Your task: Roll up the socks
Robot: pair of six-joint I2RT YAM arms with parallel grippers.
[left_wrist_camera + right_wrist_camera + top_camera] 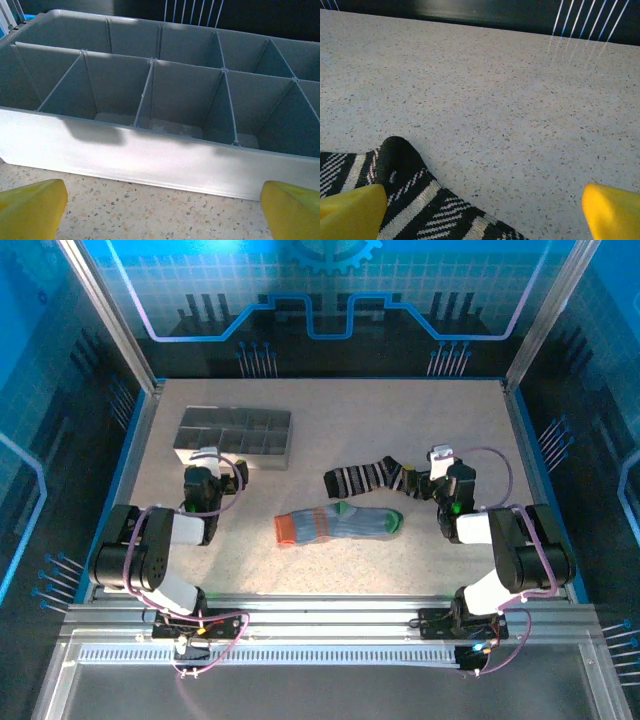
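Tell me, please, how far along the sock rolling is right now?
Nothing looks done yet: the black striped sock and the grey-blue sock both lie spread out and unrolled on the table. In hand: the right gripper is open at the striped sock's end, gripping nothing; the left gripper, open, faces the grey tray. Left: rolling both socks.

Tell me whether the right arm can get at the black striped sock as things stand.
Probably yes: the open right gripper sits right at the black striped sock's end, nothing between them.
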